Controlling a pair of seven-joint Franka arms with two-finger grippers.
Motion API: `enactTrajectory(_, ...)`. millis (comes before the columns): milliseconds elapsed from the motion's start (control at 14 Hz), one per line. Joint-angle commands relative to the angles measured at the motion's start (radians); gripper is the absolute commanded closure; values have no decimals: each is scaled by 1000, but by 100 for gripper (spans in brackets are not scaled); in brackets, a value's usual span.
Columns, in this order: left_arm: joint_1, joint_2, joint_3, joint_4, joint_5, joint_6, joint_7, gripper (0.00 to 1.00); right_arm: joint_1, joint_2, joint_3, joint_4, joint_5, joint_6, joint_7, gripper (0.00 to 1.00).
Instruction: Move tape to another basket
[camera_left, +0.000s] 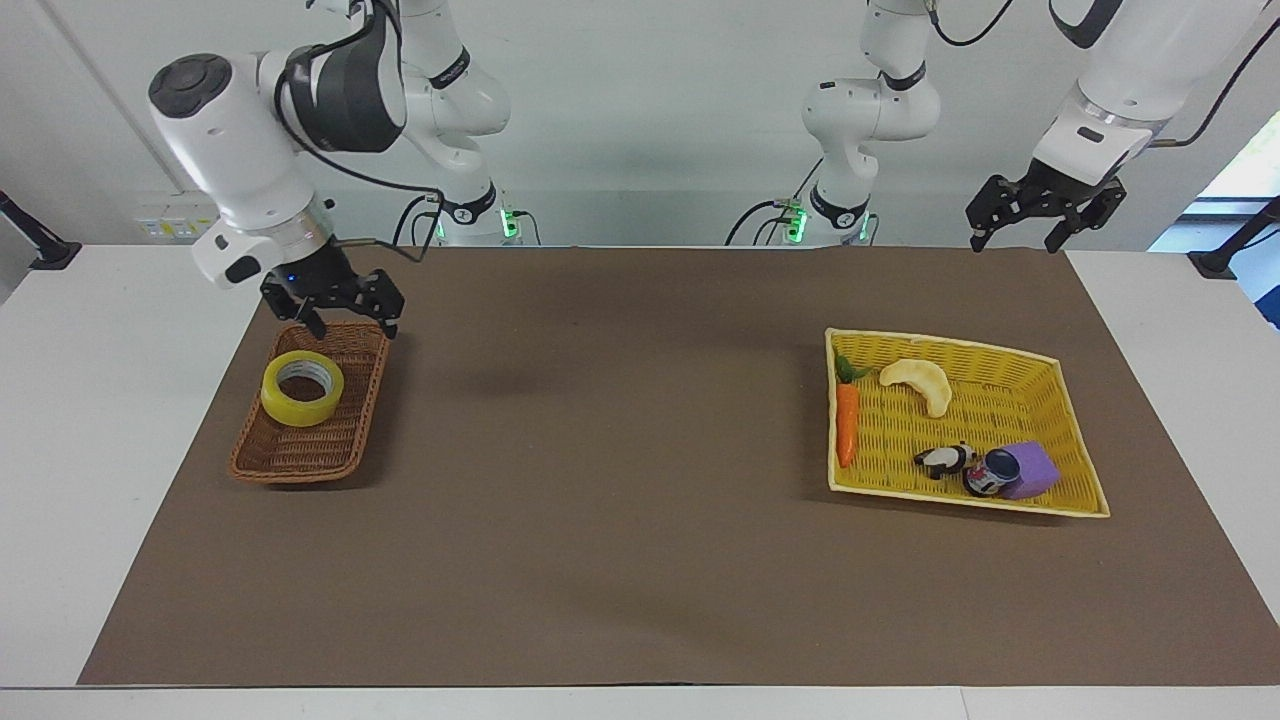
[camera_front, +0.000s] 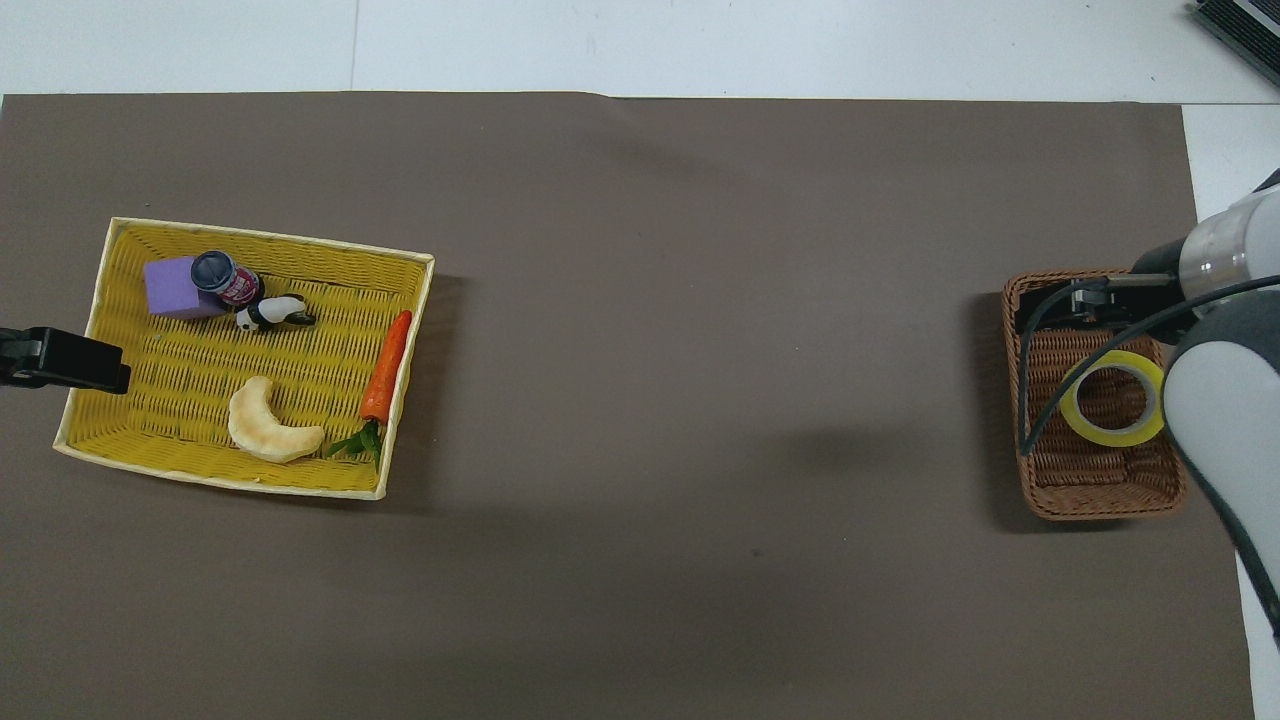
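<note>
The yellow tape (camera_left: 302, 388) lies flat in the dark-brown wicker basket (camera_left: 290, 470) at the right arm's end of the table. It also shows in the overhead view (camera_front: 1112, 404), inside the same basket (camera_front: 1100, 495). My right gripper (camera_left: 350, 325) is open and empty, raised over one end of that basket and clear of the tape; in the overhead view the right gripper (camera_front: 1060, 305) partly covers the basket's rim. My left gripper (camera_left: 1015, 240) is open and empty and waits high over the left arm's end of the table; in the overhead view the left gripper (camera_front: 100, 365) shows as a dark tip.
A bright-yellow woven basket (camera_left: 1000, 350) at the left arm's end holds a carrot (camera_left: 847, 425), a pale crescent toy (camera_left: 920, 383), a panda figure (camera_left: 945, 460), a small can (camera_left: 985, 475) and a purple block (camera_left: 1035, 468). A brown mat (camera_left: 620, 450) covers the table.
</note>
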Motion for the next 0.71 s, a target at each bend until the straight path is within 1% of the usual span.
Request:
enactTrajectory(0, 4, -11, -1, 6, 7, -18, 4, 0, 84, -45, 1, 8, -13, -56, 168, 0)
enactTrajectory(143, 4, -11, -1, 6, 7, -18, 4, 0, 112, -51, 3, 83, -34, -128, 216, 0)
enactTrajectory(357, 4, -11, -1, 6, 7, -18, 4, 0, 112, -39, 3, 264, -50, -245, 215, 0)
enactTrajectory(500, 4, -11, -1, 6, 7, -18, 4, 0, 101, -44, -17, 318, -50, -270, 207, 0)
enactTrajectory(643, 4, -11, -1, 6, 7, -18, 4, 0, 76, -48, -49, 335, -46, -316, 200, 0)
